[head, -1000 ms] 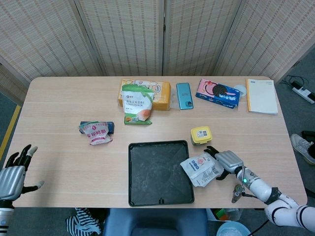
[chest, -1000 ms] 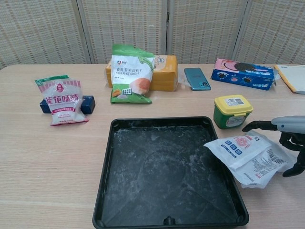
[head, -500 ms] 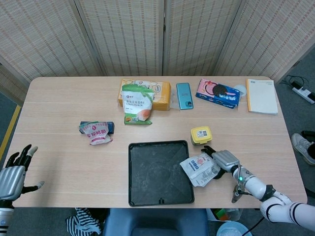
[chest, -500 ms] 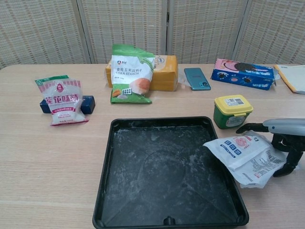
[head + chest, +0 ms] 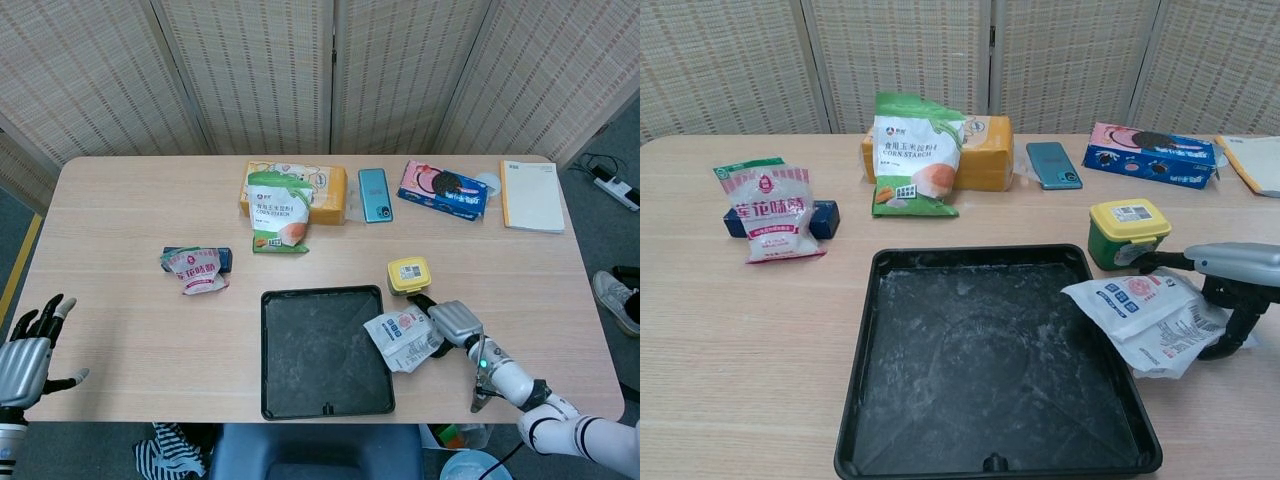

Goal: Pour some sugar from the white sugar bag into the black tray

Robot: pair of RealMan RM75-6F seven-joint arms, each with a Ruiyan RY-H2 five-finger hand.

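Note:
The white sugar bag (image 5: 403, 338) (image 5: 1145, 320) lies tilted across the right rim of the black tray (image 5: 315, 350) (image 5: 980, 360), its left end over the tray floor. My right hand (image 5: 452, 322) (image 5: 1232, 275) grips the bag's right end, one dark finger along its top edge and others curled under its lower right side. The tray floor shows a thin white dusting. My left hand (image 5: 30, 355) hangs off the table's near left corner, fingers spread and holding nothing; the chest view does not show it.
A yellow-lidded green tub (image 5: 408, 274) (image 5: 1127, 232) stands just behind the bag and my right hand. Further back are a corn starch bag (image 5: 912, 155), a yellow box (image 5: 985, 150), a phone (image 5: 1053, 164), a cookie box (image 5: 1152, 154) and a notebook (image 5: 531, 195). A pink-printed bag (image 5: 770, 208) lies at the left.
My right hand has moved left toward the tray with the sugar bag, so the bag now lies further over the tray's right rim. The left hand has not moved.

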